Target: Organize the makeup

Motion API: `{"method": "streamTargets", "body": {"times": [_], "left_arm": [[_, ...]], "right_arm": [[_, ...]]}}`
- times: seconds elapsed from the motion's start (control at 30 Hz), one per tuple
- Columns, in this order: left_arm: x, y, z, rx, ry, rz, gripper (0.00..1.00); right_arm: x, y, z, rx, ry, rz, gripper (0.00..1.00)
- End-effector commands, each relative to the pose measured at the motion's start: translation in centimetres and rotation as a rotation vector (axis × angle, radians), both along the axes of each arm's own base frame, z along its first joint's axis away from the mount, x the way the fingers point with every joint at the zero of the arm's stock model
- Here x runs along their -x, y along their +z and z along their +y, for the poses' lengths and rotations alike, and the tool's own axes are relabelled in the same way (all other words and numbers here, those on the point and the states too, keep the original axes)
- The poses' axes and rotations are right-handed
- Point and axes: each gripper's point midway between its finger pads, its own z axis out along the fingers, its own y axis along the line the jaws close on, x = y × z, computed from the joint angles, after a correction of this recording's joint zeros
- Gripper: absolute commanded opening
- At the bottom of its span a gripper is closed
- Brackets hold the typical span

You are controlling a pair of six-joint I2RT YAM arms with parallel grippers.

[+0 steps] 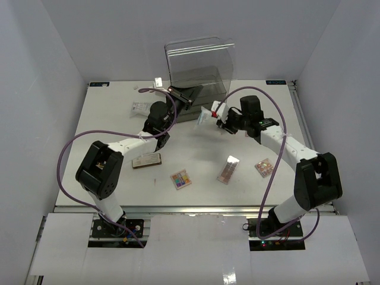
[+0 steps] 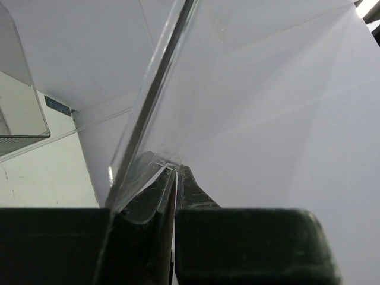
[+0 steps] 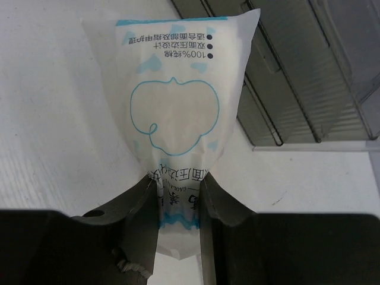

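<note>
Nearest the bases, a colourful palette [image 1: 181,179] and the bronze compact [image 1: 146,161] lie flat on the tabletop [image 1: 107,119]. Farther out, the right hand [image 3: 178,190] is clamped on one end of the white-blue packet [image 3: 178,119]. It looks light, soft and slippery, so a mid-body pinch should droop less. Beyond, the left hand [image 2: 176,178] pinches a clear panel of the drawer box [image 1: 199,62].

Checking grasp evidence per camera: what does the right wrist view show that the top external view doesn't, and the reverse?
Right wrist only: the blue cloud outline and print on the white-blue packet, pinched in the right gripper. Top external only: the left gripper at the clear plastic drawer box, plus a bronze compact and a small colourful eyeshadow palette. Both: the held packet and the drawer box.
</note>
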Motion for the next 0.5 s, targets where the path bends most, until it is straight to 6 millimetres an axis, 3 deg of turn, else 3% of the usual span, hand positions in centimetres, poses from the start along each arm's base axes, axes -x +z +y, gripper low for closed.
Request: {"method": "streamTargets", "body": {"times": [0.0, 0.2, 0.47], "left_arm": [[1.4, 7.3, 2.0, 0.082, 0.025, -0.135, 0.00], [1.7, 8.8, 2.3, 0.092, 0.034, -0.156, 0.00], [1.8, 10.3, 2.4, 0.100, 0.038, -0.179, 0.00]], "right_arm": [[-4.9, 5.2, -0.2, 0.143, -0.136, -0.359, 0.14], [-6.7, 10.2, 0.4, 0.144, -0.234, -0.673, 0.10], [-7.6, 13.3, 2.3, 0.154, -0.257, -0.891, 0.10]]}}
